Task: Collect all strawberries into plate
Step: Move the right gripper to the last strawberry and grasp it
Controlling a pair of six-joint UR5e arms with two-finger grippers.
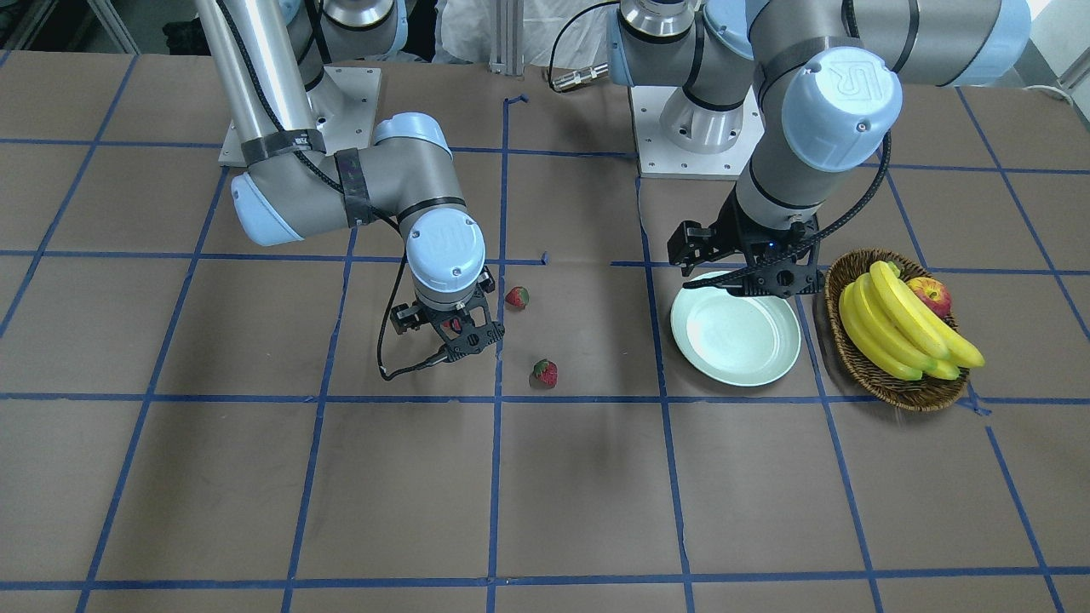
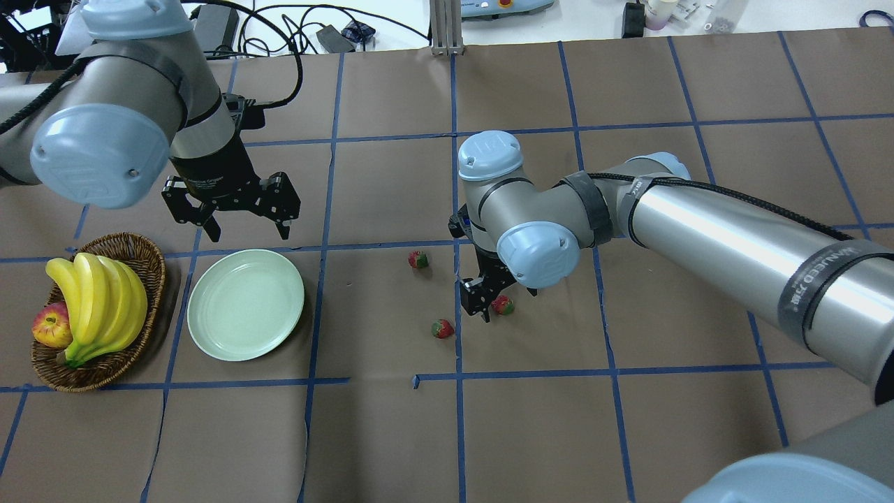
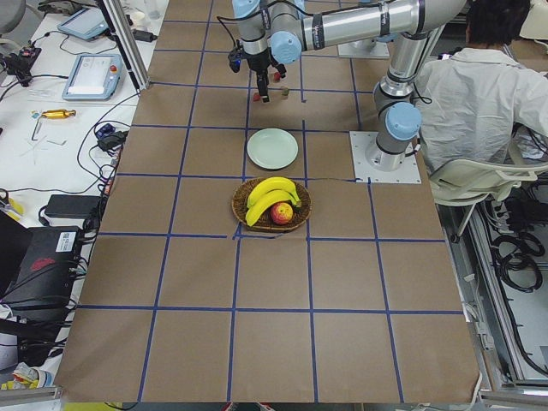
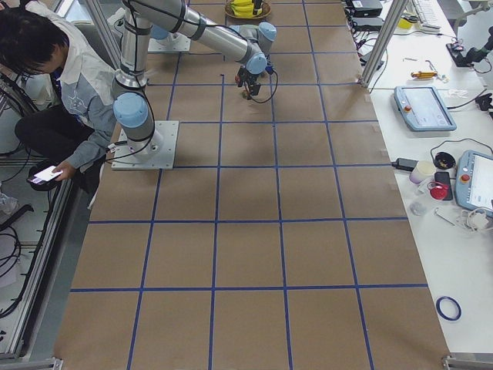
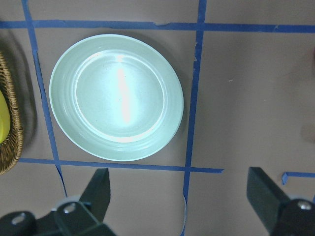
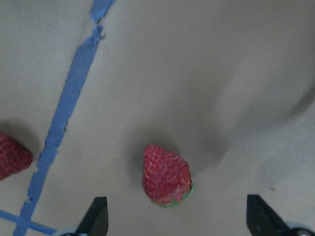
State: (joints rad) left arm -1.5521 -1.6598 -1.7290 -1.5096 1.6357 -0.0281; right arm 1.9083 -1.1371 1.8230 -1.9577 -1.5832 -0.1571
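Observation:
Three strawberries lie on the brown table. One strawberry [image 6: 166,174] sits on the table between the spread fingers of my right gripper [image 2: 497,302], which is low over it and open. The other two strawberries [image 2: 418,260] [image 2: 441,328] lie apart, a little to its left. The pale green plate [image 2: 246,314] holds nothing. My left gripper [image 2: 249,232] hovers open above the plate's far rim; in the left wrist view the plate [image 5: 116,97] lies beyond the dark fingers [image 5: 96,191].
A wicker basket [image 2: 150,269] with bananas [image 2: 98,307] and an apple [image 2: 51,327] stands just left of the plate. Blue tape lines grid the table. A person [image 3: 488,94] sits behind the robot's base.

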